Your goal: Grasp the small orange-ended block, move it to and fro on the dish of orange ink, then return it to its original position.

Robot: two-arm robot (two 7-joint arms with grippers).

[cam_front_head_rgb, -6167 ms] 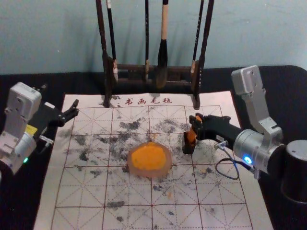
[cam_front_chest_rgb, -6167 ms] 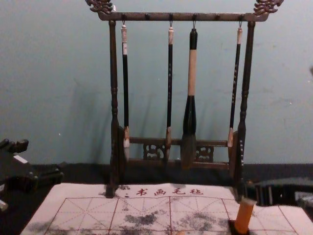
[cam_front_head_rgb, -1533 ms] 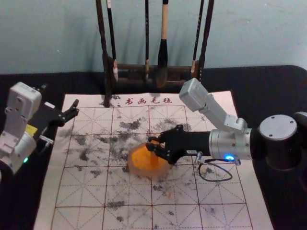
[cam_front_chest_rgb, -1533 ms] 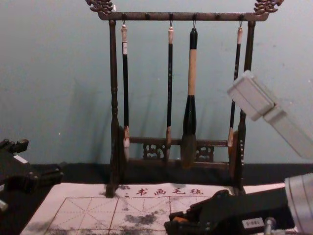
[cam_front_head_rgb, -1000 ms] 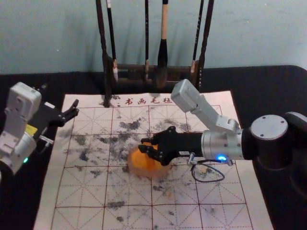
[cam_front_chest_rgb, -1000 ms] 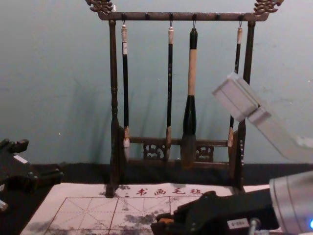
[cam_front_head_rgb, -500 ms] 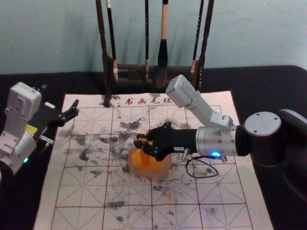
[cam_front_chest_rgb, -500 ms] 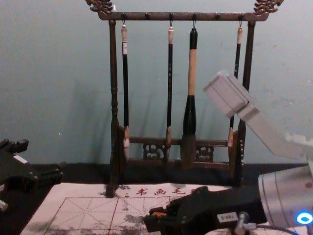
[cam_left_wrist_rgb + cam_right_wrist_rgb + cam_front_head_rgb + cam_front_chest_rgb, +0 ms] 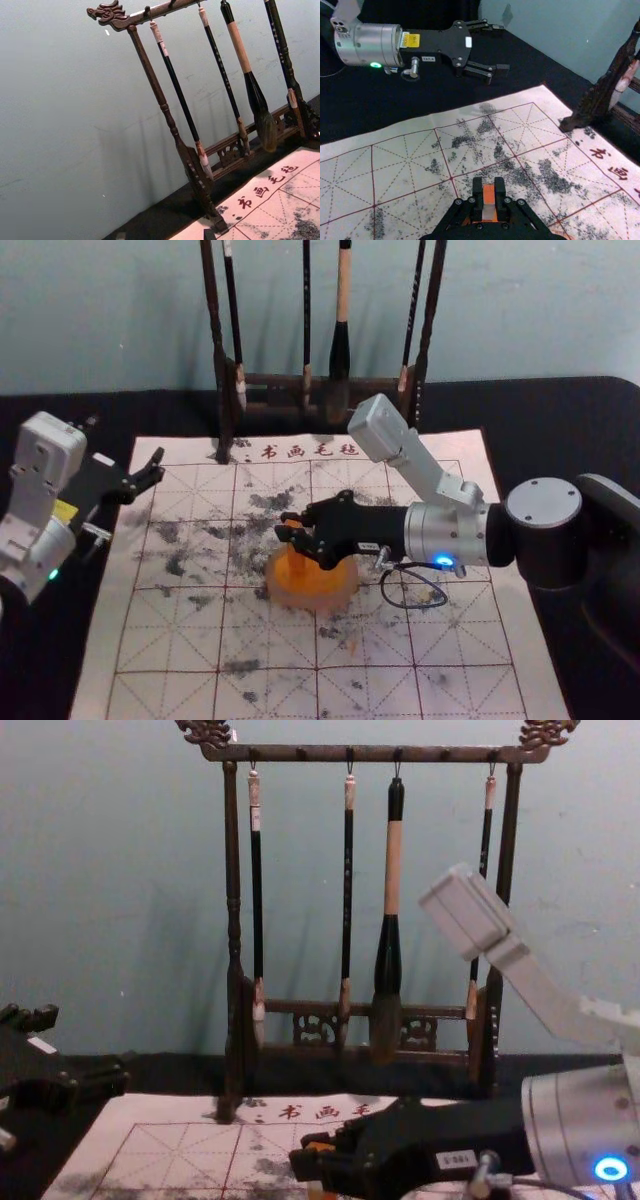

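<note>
Block (image 9: pixel 297 562), slim and straight-sided, orange with a pale band: long axis near upright, lower end pointing down at the dish (image 9: pixel 313 601), left of its centre. Right gripper (image 9: pixel 287 525): above the dish, clamped on the block. Dish: rounded, translucent, holding orange ink. Left gripper (image 9: pixel 153 468): parked beyond the mat's left edge, fingers spread. Mat (image 9: pixel 460 635): pale, creased, red-gridded, black-smudged.

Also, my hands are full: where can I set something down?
The mat is free nearer than the dish and between it and the left tool. It's crowded at the dish, where the right tool grips the block, and under the right arm.
</note>
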